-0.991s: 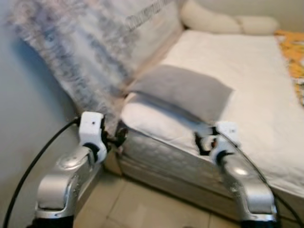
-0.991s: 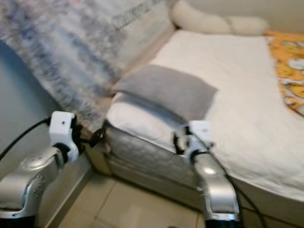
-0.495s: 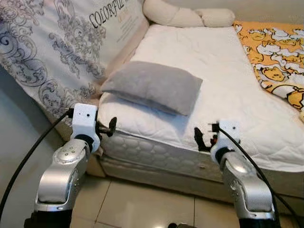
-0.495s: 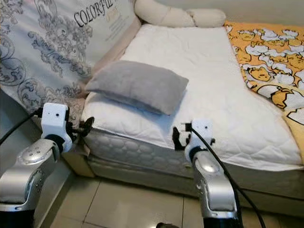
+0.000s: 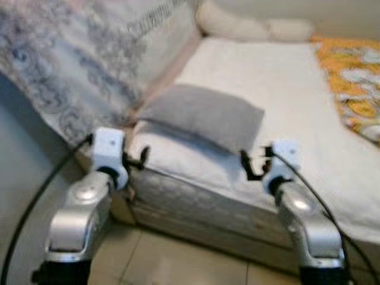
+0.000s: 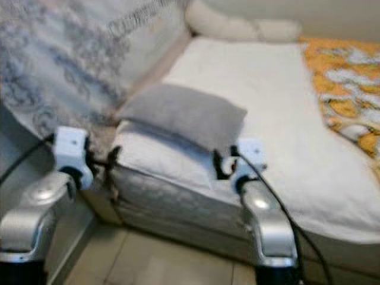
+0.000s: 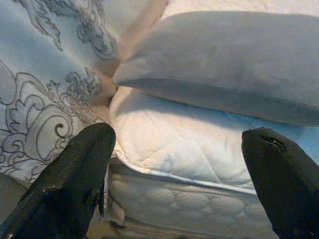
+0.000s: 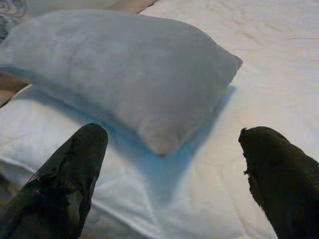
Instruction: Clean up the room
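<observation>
Nearest the camera, both arms are raised at the foot of the bed (image 5: 214, 196). The left gripper (image 7: 179, 164) has its fingers (image 7: 75, 179) spread wide and empty, facing the mattress corner below the grey pillow (image 5: 202, 116). The right gripper (image 8: 169, 169) is likewise wide and empty, with that pillow straight ahead at 12 o'clock and its nearest corner just past the fingertips.

The pillow lies flat near the foot-left corner of the mattress, its near edge close to the bed's rim. At 10 o'clock a patterned mattress (image 5: 77, 53) leans against the wall beside the bed. Farther off, at 2 o'clock, an orange patterned blanket (image 5: 350, 77) covers the bed's right side, and a cream bolster (image 5: 249, 27) lies at the head.

The head views are blurred, which suggests the robot is moving. I judge the main risk to be closing on the pillow while unsteady: a pinch at one soft corner may slip, or drag the white cover along. A left arm reaching low could also catch the leaning mattress.
</observation>
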Controlling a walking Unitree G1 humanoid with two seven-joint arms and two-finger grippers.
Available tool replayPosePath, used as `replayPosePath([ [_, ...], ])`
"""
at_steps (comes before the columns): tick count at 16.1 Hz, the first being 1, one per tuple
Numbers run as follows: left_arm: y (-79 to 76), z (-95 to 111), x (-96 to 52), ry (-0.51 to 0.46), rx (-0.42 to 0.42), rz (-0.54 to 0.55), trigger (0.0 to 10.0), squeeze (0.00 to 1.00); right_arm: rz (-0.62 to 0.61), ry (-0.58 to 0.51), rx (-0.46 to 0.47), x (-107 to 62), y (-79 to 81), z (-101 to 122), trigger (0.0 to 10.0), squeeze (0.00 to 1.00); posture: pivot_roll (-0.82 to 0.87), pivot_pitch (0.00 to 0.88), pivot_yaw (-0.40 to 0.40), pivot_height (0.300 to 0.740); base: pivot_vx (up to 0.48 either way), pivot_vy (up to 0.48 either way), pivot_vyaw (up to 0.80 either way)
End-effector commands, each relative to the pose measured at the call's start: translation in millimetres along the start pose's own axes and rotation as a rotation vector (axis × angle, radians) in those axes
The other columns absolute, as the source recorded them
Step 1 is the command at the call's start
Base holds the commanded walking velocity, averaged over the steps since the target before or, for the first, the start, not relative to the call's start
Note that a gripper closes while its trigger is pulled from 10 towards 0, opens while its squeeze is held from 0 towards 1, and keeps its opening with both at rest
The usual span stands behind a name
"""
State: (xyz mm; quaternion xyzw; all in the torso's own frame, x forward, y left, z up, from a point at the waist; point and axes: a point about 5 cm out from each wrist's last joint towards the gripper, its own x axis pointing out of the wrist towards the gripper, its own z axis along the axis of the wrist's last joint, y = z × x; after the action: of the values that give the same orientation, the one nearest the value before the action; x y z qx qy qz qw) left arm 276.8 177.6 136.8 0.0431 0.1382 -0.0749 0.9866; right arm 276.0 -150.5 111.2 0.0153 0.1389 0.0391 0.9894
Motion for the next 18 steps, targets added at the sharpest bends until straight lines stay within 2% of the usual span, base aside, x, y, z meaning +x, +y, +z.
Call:
replayPosePath([
  [1,4.7,1.5,-1.2,0.002,0.011,0.008,10.0,0.0,0.021,0.002,0.008,2.0,7.5,1.0,10.0,0.0,0.06,0.0,0.036,0.74,0.292,0.0,0.0],
  [5,2.7,0.3,-1.6,-0.002,0.031,-0.001,10.0,0.0,0.015,0.002,0.01,1.5,5.5,-0.9,10.0,0.0,0.05,0.0,0.037,0.74,0.288,0.0,-0.74],
  [15,1.9,1.1,-0.2,-0.01,0.039,0.0,10.0,0.0,0.007,-0.07,-0.08,5.7,3.8,6.8,10.0,0.0,0.05,0.0,0.043,0.74,0.281,0.0,0.0],
  [18,1.7,3.0,0.2,-0.021,0.052,-0.004,10.0,0.0,0.017,-0.075,-0.062,5.8,5.0,5.8,10.0,0.0,0.05,0.0,0.044,0.74,0.274,0.0,0.0],
])
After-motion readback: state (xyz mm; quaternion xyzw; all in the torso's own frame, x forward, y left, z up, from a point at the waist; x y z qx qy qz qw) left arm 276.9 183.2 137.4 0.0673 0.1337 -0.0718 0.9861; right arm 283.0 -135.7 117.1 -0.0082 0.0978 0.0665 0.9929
